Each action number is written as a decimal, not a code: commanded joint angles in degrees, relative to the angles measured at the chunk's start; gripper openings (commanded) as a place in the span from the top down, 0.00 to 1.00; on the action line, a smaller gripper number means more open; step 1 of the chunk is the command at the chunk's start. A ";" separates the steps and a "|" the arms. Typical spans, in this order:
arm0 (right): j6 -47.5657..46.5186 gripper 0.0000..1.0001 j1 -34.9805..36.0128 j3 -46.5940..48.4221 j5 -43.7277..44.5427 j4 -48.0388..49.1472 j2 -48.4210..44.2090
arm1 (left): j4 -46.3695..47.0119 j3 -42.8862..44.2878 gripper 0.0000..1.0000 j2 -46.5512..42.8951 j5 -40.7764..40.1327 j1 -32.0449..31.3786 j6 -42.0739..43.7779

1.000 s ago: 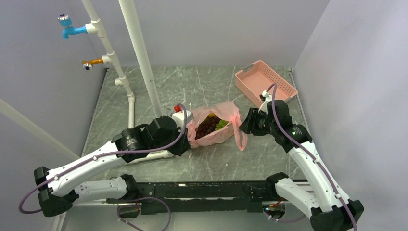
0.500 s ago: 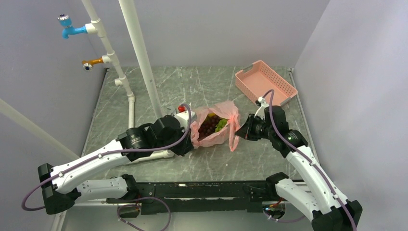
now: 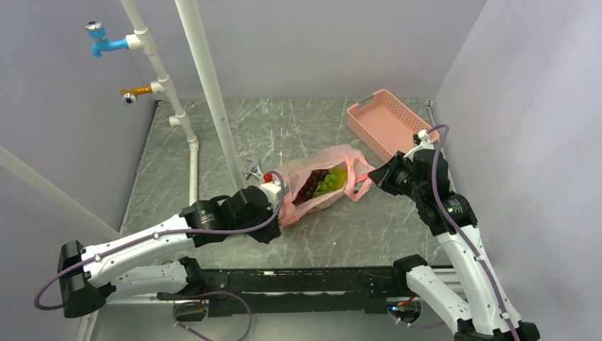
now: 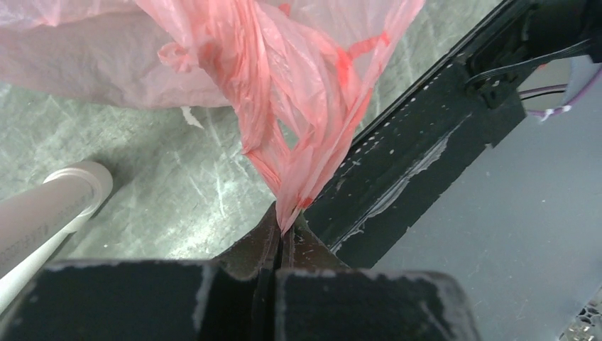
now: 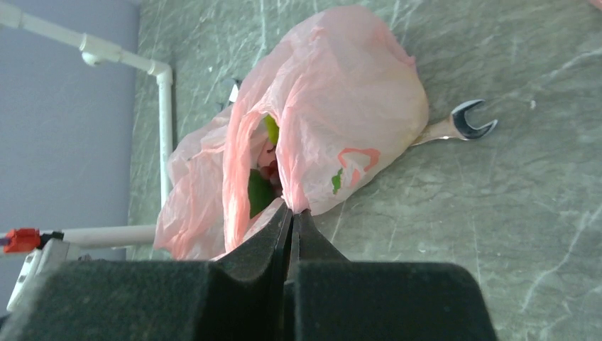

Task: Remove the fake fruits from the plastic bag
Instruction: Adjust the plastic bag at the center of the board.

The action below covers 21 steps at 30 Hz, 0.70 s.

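The pink plastic bag [image 3: 319, 199] lies stretched out at mid-table, its mouth pulled open between both arms. Inside it show a dark red-purple grape bunch [image 3: 312, 186], a light green bunch [image 3: 328, 183] and a yellow-green fruit [image 3: 339, 172]. My left gripper [image 3: 280, 211] is shut on the bag's near-left edge, and the film [image 4: 284, 85] bunches into its tips [image 4: 284, 224]. My right gripper [image 3: 374, 177] is shut on the right handle, with the bag [image 5: 355, 92] pinched at its tips [image 5: 292, 212]. A green fruit [image 5: 257, 192] peeks through the opening.
A silver wrench head [image 5: 465, 122] pokes out from under the bag, visible from my right wrist. A pink slotted basket [image 3: 390, 124] stands at the back right. White pipes [image 3: 209, 92] rise at the back left, one running along the table [image 4: 50, 206].
My right gripper shut on the bag's handle and drew it right and back. The left arm kept its hold and moved down, stretching the bag open and uncovering the wrench head.
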 commanded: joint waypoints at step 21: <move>-13.54 0.45 10.96 10.33 -11.62 1.59 3.35 | 7.34 2.21 1.00 6.38 1.44 -7.62 -3.58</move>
